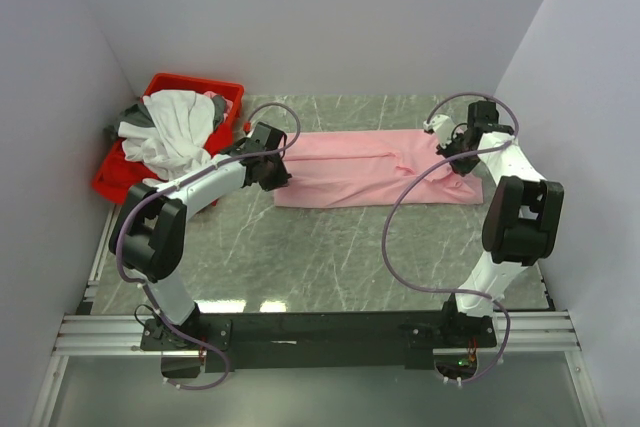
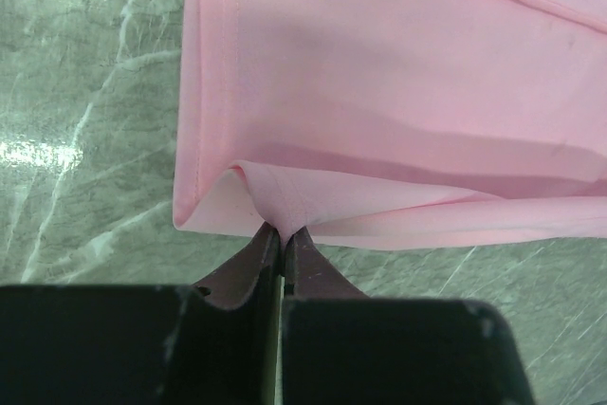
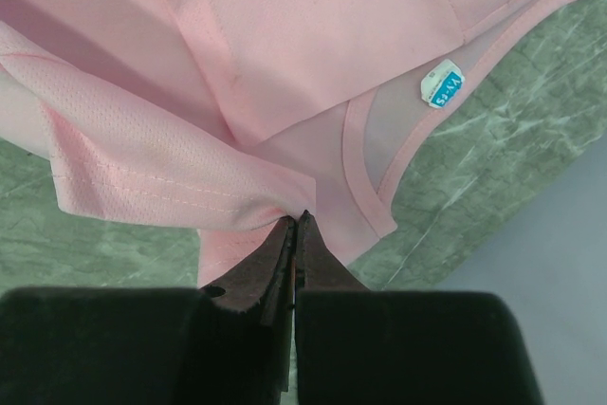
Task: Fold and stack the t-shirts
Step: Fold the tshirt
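The light pink t-shirt (image 1: 375,169) lies stretched as a long band across the far middle of the table. My left gripper (image 1: 272,169) is shut on its left end, pinching a fold of the hem edge (image 2: 285,206). My right gripper (image 1: 452,155) is shut on its right end, pinching cloth beside the collar (image 3: 365,182); a small blue and white neck label (image 3: 442,82) shows inside the collar. White (image 1: 175,132) and dark grey (image 1: 130,117) t-shirts are heaped in the bin at the far left.
A red plastic bin (image 1: 190,87) stands at the far left corner against the wall. White walls close in the left, back and right. The marbled grey table (image 1: 330,257) lies between the shirt and the arm bases.
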Motion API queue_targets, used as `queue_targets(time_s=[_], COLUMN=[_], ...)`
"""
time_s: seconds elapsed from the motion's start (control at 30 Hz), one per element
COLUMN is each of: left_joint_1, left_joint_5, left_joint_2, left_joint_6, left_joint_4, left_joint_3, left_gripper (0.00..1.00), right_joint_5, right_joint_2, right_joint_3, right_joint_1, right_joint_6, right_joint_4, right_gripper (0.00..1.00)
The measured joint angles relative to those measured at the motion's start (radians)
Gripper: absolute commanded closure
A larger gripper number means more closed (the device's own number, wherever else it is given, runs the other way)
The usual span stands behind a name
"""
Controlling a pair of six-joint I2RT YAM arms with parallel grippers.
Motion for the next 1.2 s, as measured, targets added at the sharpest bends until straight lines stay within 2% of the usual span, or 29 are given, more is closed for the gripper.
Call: queue_targets(time_s=[0.5,0.6,0.73,0.83,1.07,1.2], left_joint_1=[0.013,0.018,0.029,0.042,0.093,0.113], left_joint_5=[-0.028,-0.034,-0.041,-0.047,-0.061,-0.059], left_joint_2=[0.064,0.072,0.072,0.068,-0.014,-0.184], left_joint_6=[0.000,0.001,0.017,0.029,0.055,0.123], left_joint_4=[0.002,0.003,0.019,0.037,0.090,0.175], left_joint_3=[0.006,0.006,0.007,0.007,-0.014,-0.117], left_gripper=[0.96,0.88,0.67,0.57,0.56,0.46], right_joint_5=[0.003,0.008,0.014,0.019,0.027,0.032], right_joint_2=[0.048,0.067,0.082,0.087,0.125,0.158], right_joint_3=[0.045,0.064,0.079,0.093,0.152,0.174], right_joint_1=[0.031,0.043,0.054,0.059,0.060,0.061], right_joint_6=[0.011,0.016,0.024,0.029,0.053,0.068], right_joint_4=[0.007,0.006,0.007,0.007,0.010,0.014], right_gripper=[1.00,1.00,1.00,1.00,1.00,1.00])
